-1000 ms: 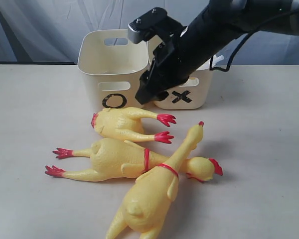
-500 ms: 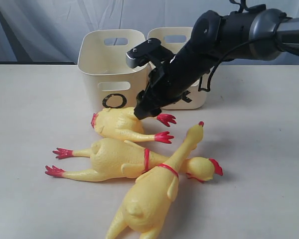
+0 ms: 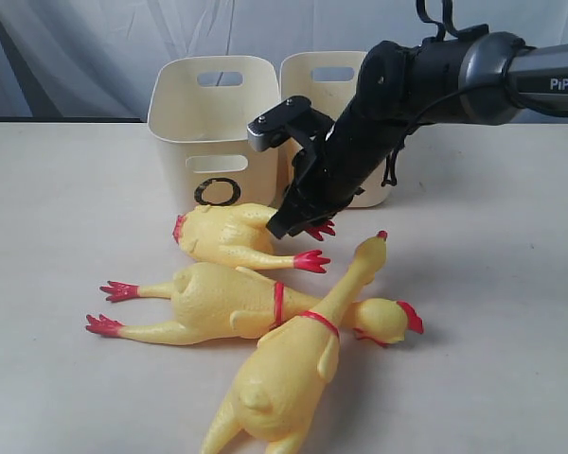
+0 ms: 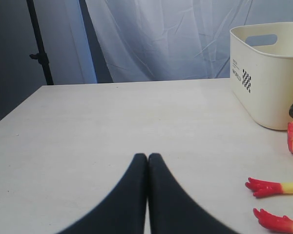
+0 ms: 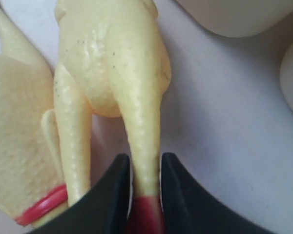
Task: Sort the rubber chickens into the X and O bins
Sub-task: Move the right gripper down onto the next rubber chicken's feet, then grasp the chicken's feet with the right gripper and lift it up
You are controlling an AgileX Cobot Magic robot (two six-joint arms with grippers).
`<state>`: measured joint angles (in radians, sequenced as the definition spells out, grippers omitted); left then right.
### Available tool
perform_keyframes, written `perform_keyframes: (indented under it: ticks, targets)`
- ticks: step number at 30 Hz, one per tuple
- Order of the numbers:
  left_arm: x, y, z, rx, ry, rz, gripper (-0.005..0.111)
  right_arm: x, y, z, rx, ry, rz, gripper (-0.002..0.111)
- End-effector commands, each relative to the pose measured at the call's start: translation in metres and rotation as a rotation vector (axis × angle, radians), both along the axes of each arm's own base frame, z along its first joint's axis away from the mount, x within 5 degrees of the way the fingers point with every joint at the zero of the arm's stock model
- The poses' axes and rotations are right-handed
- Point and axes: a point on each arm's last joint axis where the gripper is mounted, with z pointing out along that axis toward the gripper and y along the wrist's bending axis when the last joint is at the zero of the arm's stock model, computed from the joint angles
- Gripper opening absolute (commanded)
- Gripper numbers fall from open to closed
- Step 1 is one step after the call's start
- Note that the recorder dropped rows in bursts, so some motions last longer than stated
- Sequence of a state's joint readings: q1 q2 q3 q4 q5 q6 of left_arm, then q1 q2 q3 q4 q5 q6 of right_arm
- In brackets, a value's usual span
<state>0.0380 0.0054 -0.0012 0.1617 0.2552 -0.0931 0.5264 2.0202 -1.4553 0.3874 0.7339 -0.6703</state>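
Note:
Three yellow rubber chickens lie on the table in front of the bins. The short chicken (image 3: 222,236) lies nearest the O bin (image 3: 213,113). A long one (image 3: 218,301) lies across the middle, and another (image 3: 289,374) rests over its neck at the front. My right gripper (image 3: 295,222) is down at the short chicken's upper leg. Its jaws are on both sides of that leg (image 5: 141,126) just above the red foot, and the right gripper (image 5: 145,163) is still closing on it. The arm hides the mark on the X bin (image 3: 327,76). My left gripper (image 4: 147,157) is shut and holds nothing.
The two cream bins stand side by side at the back against a grey curtain. In the left wrist view the O bin (image 4: 263,73) is ahead to one side, with two red chicken feet (image 4: 263,186) nearer. Bare tabletop (image 3: 66,189) lies left of the chickens.
My right arm has come down from in front of the bins to the short chicken, and its jaws have narrowed around the leg and are still closing. The left gripper has not moved.

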Motion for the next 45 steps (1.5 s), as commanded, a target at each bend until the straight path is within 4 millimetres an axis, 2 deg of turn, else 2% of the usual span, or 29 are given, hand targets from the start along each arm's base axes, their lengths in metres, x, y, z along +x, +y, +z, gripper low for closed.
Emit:
perform_keyframes:
  ticks: [1, 5, 7, 12, 17, 30, 36, 45]
  targets:
    - [0.000, 0.000, 0.001, -0.005, -0.021, 0.000, 0.000, 0.001, -0.003, 0.001, -0.014, 0.010, 0.005, 0.022]
    - [0.000, 0.000, 0.001, -0.005, -0.021, 0.000, 0.000, 0.000, -0.003, 0.000, -0.018, 0.020, 0.009, 0.015]
    - [0.000, 0.000, 0.001, -0.005, -0.021, 0.000, 0.000, -0.001, -0.004, 0.000, -0.022, 0.031, 0.013, 0.000]
    - [0.000, 0.000, 0.001, -0.005, -0.021, 0.000, 0.000, -0.003, -0.004, 0.003, -0.020, 0.033, 0.014, -0.001]
    - [0.000, 0.000, 0.001, -0.005, -0.021, 0.000, 0.000, -0.006, -0.006, 0.021, 0.001, 0.006, 0.003, -0.001]
    - [0.000, 0.000, 0.001, -0.005, -0.021, 0.000, 0.000, -0.029, -0.017, 0.076, 0.027, -0.024, 0.044, -0.001]
    - [0.000, 0.000, 0.001, -0.005, -0.021, 0.000, 0.000, -0.047, -0.026, 0.116, 0.065, -0.086, 0.058, -0.001]
    - [0.000, 0.000, 0.001, -0.005, -0.021, 0.000, 0.000, -0.065, -0.040, 0.182, 0.201, -0.356, 0.002, -0.001]
